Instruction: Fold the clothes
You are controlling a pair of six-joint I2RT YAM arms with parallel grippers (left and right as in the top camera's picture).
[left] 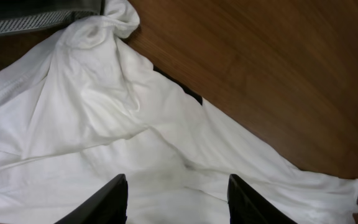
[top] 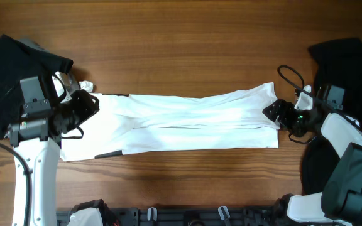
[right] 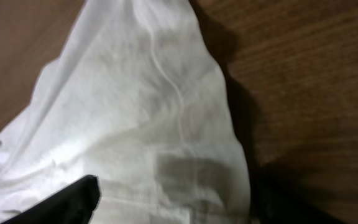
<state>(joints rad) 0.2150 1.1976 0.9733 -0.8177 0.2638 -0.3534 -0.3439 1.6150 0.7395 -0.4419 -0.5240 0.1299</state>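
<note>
Left gripper (top: 88, 104) hovers with fingers apart over the bunched, wrinkled end of the shirt at frame left. The right gripper (top: 273, 113), fingers also spread, straddles the right end. The soft, creased white T-shirt (top: 187, 119) lies as a long band across the wood-grain table (top: 187, 44). A black garment (top: 5, 63) at upper left is cut off by the frame edge.

White shirt (top: 193, 122): soft matt cloth; you see it creased and rumpled.
Table (top: 181, 37): brown wood with streaked grain, smooth, with a slight sheen.
Black clothes (top: 8, 63): matt dark cloth at the upper left and right edge of your overhead view.
Grey strip (left: 23, 22): ribbed, upper left of your left wrist view; material unclear.
Left gripper (left: 178, 186) fingers (left: 114, 199): matt black, likely plastic.
Arm casing (top: 39, 169): smooth white plastic, faintly glossy.
</note>
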